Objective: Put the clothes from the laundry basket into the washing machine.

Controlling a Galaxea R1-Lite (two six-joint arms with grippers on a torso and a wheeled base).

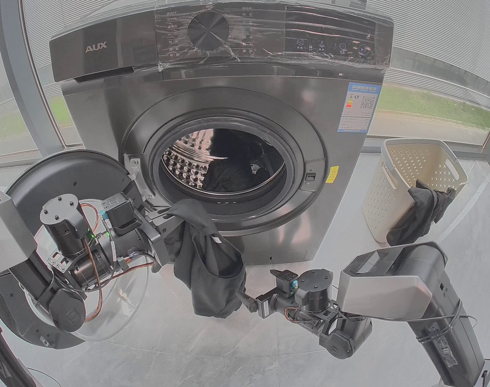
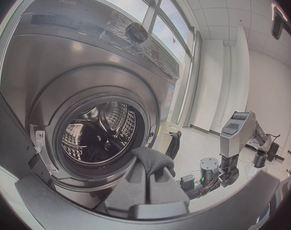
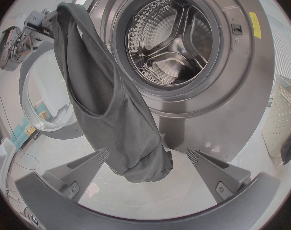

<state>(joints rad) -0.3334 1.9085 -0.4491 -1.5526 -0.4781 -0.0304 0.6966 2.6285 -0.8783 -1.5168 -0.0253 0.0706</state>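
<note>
Left gripper is clamped on a dark garment, which hangs below it, just before the open drum of the washing machine. Right gripper, fingers spread wide and empty, sits beside the garment's lower end; the laundry basket stands well beyond it.

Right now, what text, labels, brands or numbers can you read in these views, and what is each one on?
Top-left panel of the washing machine: large, legible brand lettering, not quoted here.
Blue-edged label on its front, upper right: print too small to read.
Yellow sticker beside the door latch: too small to read.
Control panel markings under plastic film: too small to read.
</note>
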